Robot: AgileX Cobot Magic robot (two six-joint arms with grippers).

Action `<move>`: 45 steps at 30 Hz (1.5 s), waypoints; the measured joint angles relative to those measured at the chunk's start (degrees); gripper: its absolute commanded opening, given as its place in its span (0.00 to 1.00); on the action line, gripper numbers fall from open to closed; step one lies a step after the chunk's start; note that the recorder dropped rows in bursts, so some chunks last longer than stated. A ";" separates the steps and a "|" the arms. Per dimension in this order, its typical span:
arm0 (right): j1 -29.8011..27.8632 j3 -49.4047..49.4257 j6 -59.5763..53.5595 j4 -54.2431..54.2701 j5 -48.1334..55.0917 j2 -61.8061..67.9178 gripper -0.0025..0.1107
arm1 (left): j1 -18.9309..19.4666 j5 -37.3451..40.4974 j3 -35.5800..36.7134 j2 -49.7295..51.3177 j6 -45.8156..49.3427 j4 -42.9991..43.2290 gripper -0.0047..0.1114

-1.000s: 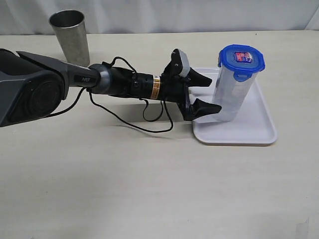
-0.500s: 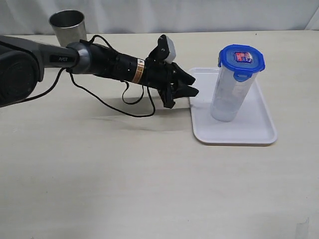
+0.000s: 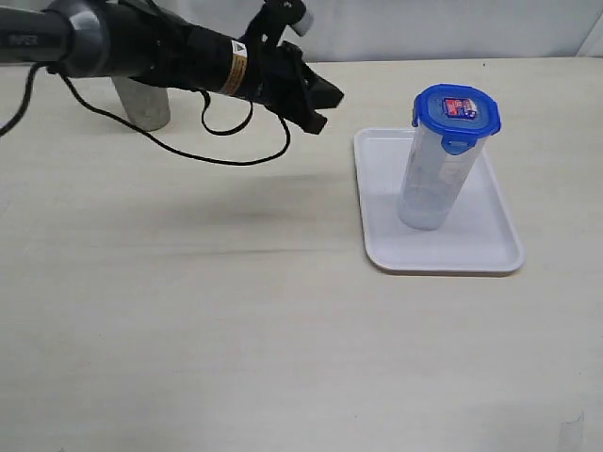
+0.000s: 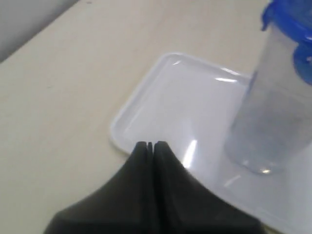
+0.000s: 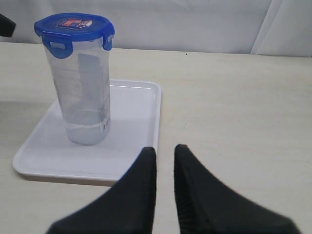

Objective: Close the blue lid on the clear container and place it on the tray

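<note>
The clear container [image 3: 426, 179], blue lid [image 3: 456, 108] on, is standing on the tray [image 3: 495, 252]. The left claw [image 3: 322, 102] is hovering closed and empty; the right claw [image 5: 162, 150] is sitting slightly parted. Retract both without brushing the container.

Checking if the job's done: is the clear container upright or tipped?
Upright: the clear container stands on its base on the tray, with the blue lid on top.

Lid [image 3: 457, 110] on container [image 3: 429, 184], container upright on tray [image 3: 495, 247], cup [image 3: 143, 105] far left.
</note>
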 measured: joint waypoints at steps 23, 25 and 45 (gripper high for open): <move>0.00 0.00 0.00 0.00 0.00 0.00 0.14 | 0.00 81.34 32.05 -27.55 56.63 -39.27 0.04; 0.00 0.00 0.00 0.00 0.00 0.00 0.14 | 0.00 82.70 32.17 -28.47 61.20 -46.14 0.04; 0.00 0.00 0.00 0.00 0.00 0.00 0.14 | 0.00 54.99 46.24 -71.13 82.72 -90.33 0.04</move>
